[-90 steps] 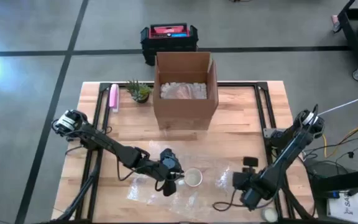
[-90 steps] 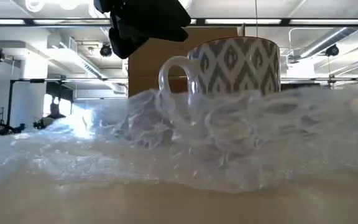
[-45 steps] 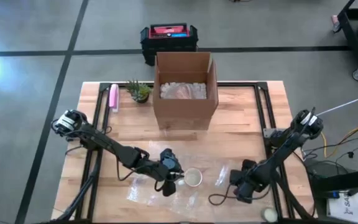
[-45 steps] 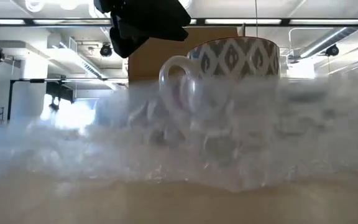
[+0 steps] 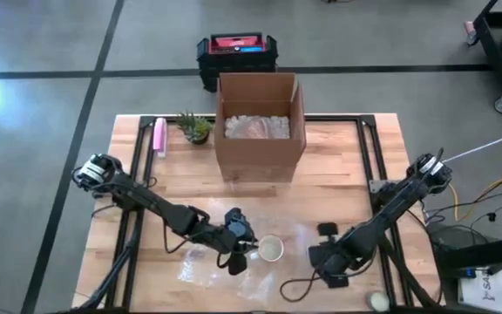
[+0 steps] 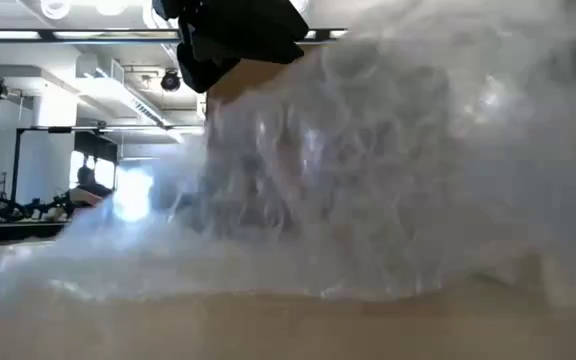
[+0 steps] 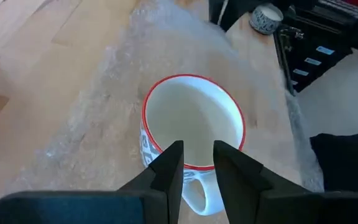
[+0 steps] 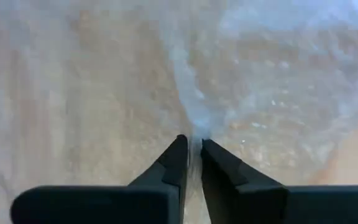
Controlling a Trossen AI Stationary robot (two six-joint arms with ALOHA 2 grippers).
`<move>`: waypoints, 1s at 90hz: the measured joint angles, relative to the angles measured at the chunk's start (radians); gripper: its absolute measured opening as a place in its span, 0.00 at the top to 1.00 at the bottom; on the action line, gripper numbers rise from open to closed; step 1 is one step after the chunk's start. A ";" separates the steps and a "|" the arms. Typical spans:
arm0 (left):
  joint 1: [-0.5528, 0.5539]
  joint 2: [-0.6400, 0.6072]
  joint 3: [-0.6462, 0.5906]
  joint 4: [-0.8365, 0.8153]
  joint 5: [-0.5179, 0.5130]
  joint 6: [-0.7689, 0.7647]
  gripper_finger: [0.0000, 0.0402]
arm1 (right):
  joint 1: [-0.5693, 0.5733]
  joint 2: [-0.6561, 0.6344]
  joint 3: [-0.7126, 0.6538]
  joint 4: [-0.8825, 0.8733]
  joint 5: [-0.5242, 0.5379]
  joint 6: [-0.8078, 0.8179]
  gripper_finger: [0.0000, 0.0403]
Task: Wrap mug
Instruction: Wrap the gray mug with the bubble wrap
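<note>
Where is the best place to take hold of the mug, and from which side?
Probably the rim wall of the mug just above the handle, from straight above: it stands upright and open-topped. The left claw already straddles that wall there.

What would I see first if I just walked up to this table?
Probably the mug, white inside with a red rim, standing on the bubble wrap at the table's near edge. The left gripper is open around its rim, and the right gripper pinches the wrap beside it and lifts it up. Behind them stands an open cardboard box.
</note>
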 joint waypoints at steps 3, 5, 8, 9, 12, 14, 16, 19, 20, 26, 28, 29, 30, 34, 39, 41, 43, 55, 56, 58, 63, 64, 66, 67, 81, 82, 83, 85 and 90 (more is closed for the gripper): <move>0.000 0.000 0.000 0.000 0.000 0.000 0.81 | -0.005 0.001 0.037 0.005 0.043 -0.048 0.97; 0.000 0.000 0.000 -0.001 0.000 0.000 0.81 | -0.009 0.000 0.060 0.005 0.070 -0.078 0.98; 0.000 0.000 0.000 0.001 0.000 0.000 0.81 | -0.013 -0.002 0.090 0.005 0.100 -0.121 0.99; 0.000 -0.001 0.000 0.001 0.000 0.001 0.81 | -0.015 -0.003 0.100 0.005 0.106 -0.135 0.99; 0.000 -0.002 0.000 0.000 0.000 0.009 0.81 | -0.016 -0.003 0.122 0.008 0.111 -0.174 0.99; -0.001 -0.002 0.000 -0.001 0.000 0.017 0.81 | -0.016 -0.003 0.134 0.010 0.116 -0.202 0.99; -0.003 -0.003 0.000 0.000 0.000 0.024 0.81 | -0.015 -0.003 0.143 0.012 0.129 -0.230 0.99; -0.004 -0.007 0.000 0.000 0.000 0.031 0.81 | -0.016 -0.001 0.154 0.017 0.157 -0.265 0.99; -0.004 -0.008 0.000 0.000 0.000 0.031 0.81 | -0.017 -0.001 0.156 0.021 0.166 -0.276 0.99; -0.004 -0.017 0.000 0.004 0.000 0.034 0.81 | -0.032 -0.002 0.162 0.081 0.213 -0.324 0.99; -0.004 -0.020 0.000 0.011 0.000 0.034 0.81 | -0.041 -0.002 0.162 0.106 0.219 -0.343 0.99; -0.004 -0.021 0.000 0.015 0.000 0.034 0.81 | -0.047 -0.002 0.159 0.120 0.221 -0.348 1.00; -0.004 -0.022 0.000 0.021 0.000 0.034 0.81 | -0.052 -0.002 0.156 0.135 0.222 -0.354 1.00; -0.004 -0.026 0.000 0.038 0.000 0.038 0.81 | -0.076 0.005 0.144 0.188 0.225 -0.369 1.00; -0.004 -0.033 0.000 0.050 0.000 0.041 0.81 | -0.106 0.022 0.128 0.244 0.226 -0.388 1.00; -0.004 -0.035 0.000 0.055 0.000 0.041 0.81 | -0.116 0.029 0.124 0.261 0.225 -0.389 0.99; -0.004 -0.039 0.000 0.059 0.000 0.042 0.81 | -0.128 0.037 0.121 0.273 0.224 -0.391 0.99; -0.004 -0.052 0.000 0.059 0.000 0.053 0.81 | -0.180 0.085 0.120 0.293 0.223 -0.393 1.00; -0.004 -0.052 0.000 0.059 0.000 0.053 0.81 | -0.183 0.090 0.120 0.292 0.223 -0.390 1.00; -0.004 -0.052 0.000 0.059 0.000 0.053 0.81 | -0.188 0.098 0.120 0.292 0.223 -0.384 1.00; -0.004 -0.052 0.000 0.056 0.000 0.053 0.81 | -0.194 0.113 0.120 0.295 0.223 -0.366 1.00; -0.004 -0.052 0.000 0.055 0.000 0.053 0.81 | -0.195 0.115 0.120 0.296 0.224 -0.366 1.00; -0.004 -0.049 0.000 0.055 0.000 0.053 0.81 | -0.196 0.118 0.120 0.302 0.224 -0.364 1.00; -0.004 -0.047 0.000 0.058 0.000 0.053 0.81 | -0.196 0.119 0.120 0.305 0.224 -0.364 1.00; -0.002 -0.030 0.000 0.098 -0.001 0.056 0.81 | -0.200 0.138 0.120 0.327 0.220 -0.362 1.00; -0.001 -0.028 0.000 0.106 -0.001 0.057 0.81 | -0.200 0.139 0.120 0.327 0.220 -0.362 1.00; -0.001 -0.026 0.001 0.111 -0.001 0.057 0.81 | -0.201 0.140 0.120 0.327 0.220 -0.362 1.00; -0.001 -0.022 0.001 0.114 -0.001 0.060 0.81 | -0.201 0.142 0.120 0.328 0.220 -0.362 1.00; -0.001 -0.007 0.000 0.115 -0.001 0.067 0.81 | -0.203 0.149 0.120 0.337 0.216 -0.363 1.00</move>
